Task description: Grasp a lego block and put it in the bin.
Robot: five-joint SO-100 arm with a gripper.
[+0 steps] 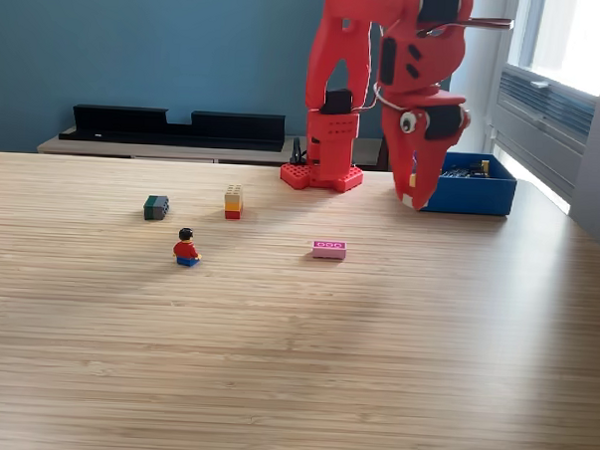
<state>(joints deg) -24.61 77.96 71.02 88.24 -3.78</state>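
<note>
My red gripper [414, 195] hangs pointing down at the left wall of the blue bin [471, 196], at the table's back right in the exterior view. Its jaws stand close together, and a small yellow lego block [414, 177] shows as a sliver between them. Loose on the table lie a pink lego block [329, 249], a dark green block [156, 208] and a short tan, yellow and red stack [233, 201]. Some small pieces lie inside the bin; I cannot make them out.
A minifigure [186, 248] with a red top stands left of the middle. The arm's red studded base [322, 176] sits at the back edge, left of the bin. Behind the table is a low shelf with black trays [175, 126].
</note>
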